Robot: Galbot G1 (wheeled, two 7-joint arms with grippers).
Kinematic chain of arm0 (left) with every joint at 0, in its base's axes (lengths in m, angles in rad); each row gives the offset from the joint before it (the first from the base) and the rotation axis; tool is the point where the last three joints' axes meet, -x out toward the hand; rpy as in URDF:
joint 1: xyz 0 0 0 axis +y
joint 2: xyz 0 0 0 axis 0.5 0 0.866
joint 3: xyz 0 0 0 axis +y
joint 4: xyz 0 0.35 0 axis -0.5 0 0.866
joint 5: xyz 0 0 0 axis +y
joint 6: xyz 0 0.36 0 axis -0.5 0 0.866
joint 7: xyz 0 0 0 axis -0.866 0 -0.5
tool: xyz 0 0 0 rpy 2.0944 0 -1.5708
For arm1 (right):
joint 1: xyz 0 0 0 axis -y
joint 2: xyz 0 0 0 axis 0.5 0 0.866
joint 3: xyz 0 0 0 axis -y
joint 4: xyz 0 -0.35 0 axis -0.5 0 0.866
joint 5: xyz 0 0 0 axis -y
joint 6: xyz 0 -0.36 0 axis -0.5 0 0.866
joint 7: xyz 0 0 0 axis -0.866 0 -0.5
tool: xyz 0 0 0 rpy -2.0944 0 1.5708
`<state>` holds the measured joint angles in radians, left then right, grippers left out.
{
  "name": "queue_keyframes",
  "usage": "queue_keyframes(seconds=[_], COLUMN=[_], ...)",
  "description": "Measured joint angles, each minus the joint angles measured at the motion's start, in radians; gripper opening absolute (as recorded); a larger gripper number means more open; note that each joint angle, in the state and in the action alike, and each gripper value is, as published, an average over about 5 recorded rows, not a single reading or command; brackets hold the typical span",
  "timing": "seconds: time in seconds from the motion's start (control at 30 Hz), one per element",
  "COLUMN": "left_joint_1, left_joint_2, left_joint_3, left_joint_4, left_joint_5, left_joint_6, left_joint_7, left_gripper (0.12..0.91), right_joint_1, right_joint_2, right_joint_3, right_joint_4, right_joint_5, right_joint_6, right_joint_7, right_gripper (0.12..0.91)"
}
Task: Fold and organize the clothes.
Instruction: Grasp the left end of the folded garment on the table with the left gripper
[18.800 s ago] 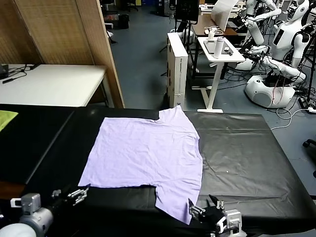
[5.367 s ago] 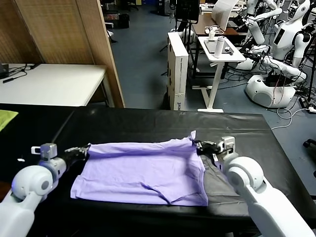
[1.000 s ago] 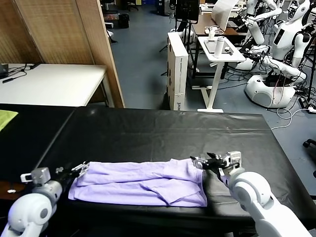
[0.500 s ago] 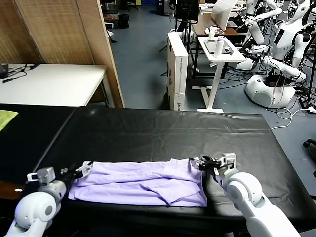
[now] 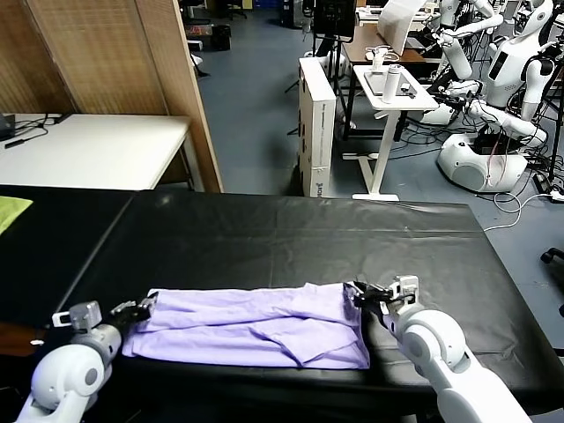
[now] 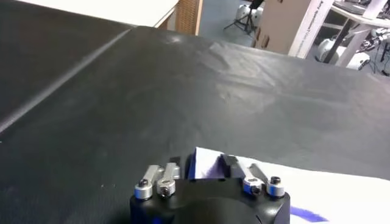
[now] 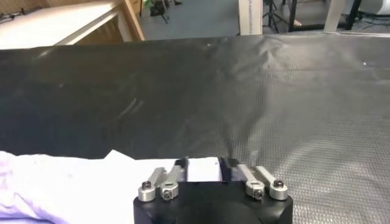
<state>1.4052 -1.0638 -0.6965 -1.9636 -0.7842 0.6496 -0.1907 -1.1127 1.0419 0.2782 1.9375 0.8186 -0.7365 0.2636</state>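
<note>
The shirt (image 5: 251, 326) lies folded into a long band at the table's (image 5: 291, 233) six-o'clock edge. The left gripper (image 5: 141, 307) is closing on its nine-o'clock top corner, the right gripper (image 5: 359, 295) on its three-o'clock one. Lengthwise folding looks done; folding the band shorter and tidying remain.

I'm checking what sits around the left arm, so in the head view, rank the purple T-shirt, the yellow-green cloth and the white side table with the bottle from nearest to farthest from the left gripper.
1. T-shirt: its corner is between the left gripper's closing fingers, near edge of the black table.
2. Yellow-green cloth: far left edge.
3. White side table: beyond the table, toward the right.
</note>
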Motion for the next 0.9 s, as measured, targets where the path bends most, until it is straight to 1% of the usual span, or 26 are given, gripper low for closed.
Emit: queue_keyframes(seconds=[0.1, 0.17, 0.27, 0.43, 0.5, 0.53, 0.6, 0.63, 0.67, 0.73, 0.77, 0.8, 0.87, 0.9], left_joint_1=[-0.003, -0.008, -0.020, -0.042, -0.053, -0.059, -0.069, -0.072, -0.074, -0.071, -0.068, -0.063, -0.051, -0.044], left_joint_2=[-0.003, -0.003, 0.001, 0.012, 0.014, 0.016, 0.021, 0.025, 0.029, 0.038, 0.044, 0.051, 0.067, 0.077], left_joint_3=[0.000, -0.001, -0.003, 0.007, 0.015, 0.019, 0.024, 0.025, 0.025, 0.021, 0.017, 0.012, 0.000, -0.008], left_joint_4=[0.003, 0.008, 0.017, 0.027, 0.032, 0.034, 0.037, 0.038, 0.037, 0.033, 0.030, 0.026, 0.017, 0.012], left_joint_5=[0.006, 0.008, 0.008, 0.002, 0.000, -0.002, -0.006, -0.009, -0.013, -0.019, -0.024, -0.031, -0.050, -0.063], left_joint_6=[-0.005, -0.009, -0.013, -0.014, -0.011, -0.009, -0.004, -0.002, 0.000, 0.003, 0.005, 0.007, 0.015, 0.022], left_joint_7=[0.000, 0.001, 0.000, 0.000, 0.000, 0.000, 0.000, -0.001, -0.001, -0.002, -0.003, -0.005, -0.012, -0.019], left_gripper=[0.150, 0.148, 0.149, 0.149, 0.149, 0.149, 0.149, 0.150, 0.163, 0.227, 0.277, 0.346, 0.460, 0.536], right_joint_1=[-0.012, -0.022, -0.036, -0.050, -0.055, -0.058, -0.065, -0.068, -0.071, -0.078, -0.081, -0.085, -0.093, -0.098], right_joint_2=[0.009, 0.017, 0.028, 0.035, 0.030, 0.026, 0.016, 0.011, 0.006, -0.007, -0.013, -0.020, -0.034, -0.042], right_joint_3=[0.006, 0.012, 0.020, 0.029, 0.033, 0.036, 0.042, 0.045, 0.049, 0.056, 0.059, 0.063, 0.072, 0.077], right_joint_4=[0.006, 0.011, 0.018, 0.029, 0.036, 0.040, 0.049, 0.054, 0.060, 0.072, 0.079, 0.086, 0.100, 0.109], right_joint_5=[-0.015, -0.023, -0.027, -0.022, -0.014, -0.011, -0.005, -0.002, 0.003, 0.013, 0.018, 0.023, 0.031, 0.036], right_joint_6=[0.000, 0.000, 0.000, 0.000, 0.000, 0.000, 0.003, 0.008, 0.018, 0.046, 0.062, 0.078, 0.104, 0.116], right_joint_7=[0.016, 0.029, 0.038, 0.037, 0.029, 0.022, 0.001, -0.009, -0.018, -0.032, -0.036, -0.038, -0.040, -0.040], right_gripper=[0.140, 0.140, 0.140, 0.140, 0.148, 0.168, 0.248, 0.302, 0.376, 0.490, 0.566, 0.622, 0.748, 0.798])
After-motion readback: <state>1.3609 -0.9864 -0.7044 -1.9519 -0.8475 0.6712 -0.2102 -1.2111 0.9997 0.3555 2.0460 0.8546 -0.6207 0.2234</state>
